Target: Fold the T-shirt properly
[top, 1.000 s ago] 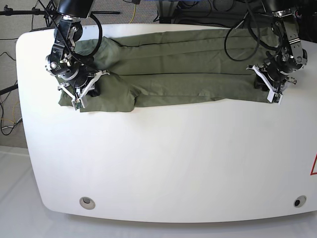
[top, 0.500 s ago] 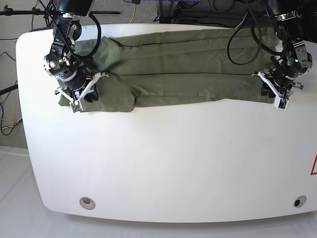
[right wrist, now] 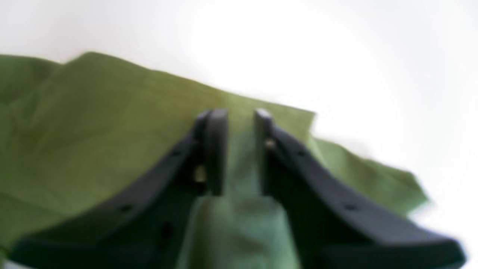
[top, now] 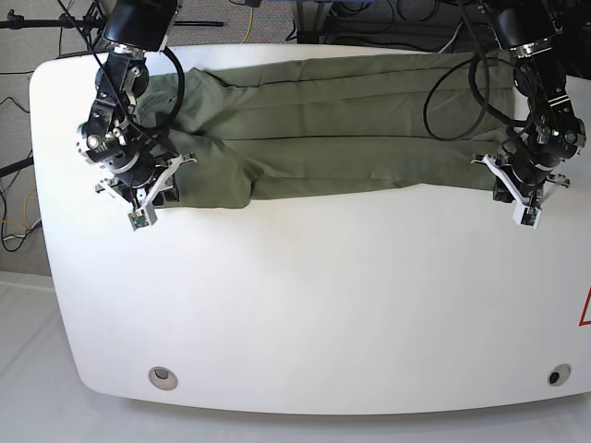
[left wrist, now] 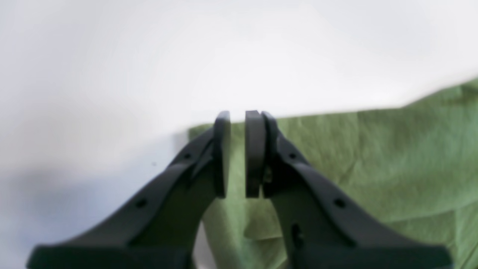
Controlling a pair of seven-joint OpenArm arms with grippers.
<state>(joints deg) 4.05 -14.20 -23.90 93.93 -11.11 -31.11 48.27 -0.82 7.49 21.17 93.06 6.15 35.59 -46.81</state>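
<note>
Your T-shirt [top: 332, 120] lies folded into a long band across the far side of the white tabletop [top: 314, 305]. Your left pincer [left wrist: 237, 153] stands slightly parted over its corner; your right pincer [right wrist: 241, 151] is parted too, cloth showing between.

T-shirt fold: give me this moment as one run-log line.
T-shirt: long folded band across table's far side | left gripper: narrow gap, over shirt's end edge | right gripper: jaws apart, over other end
</note>
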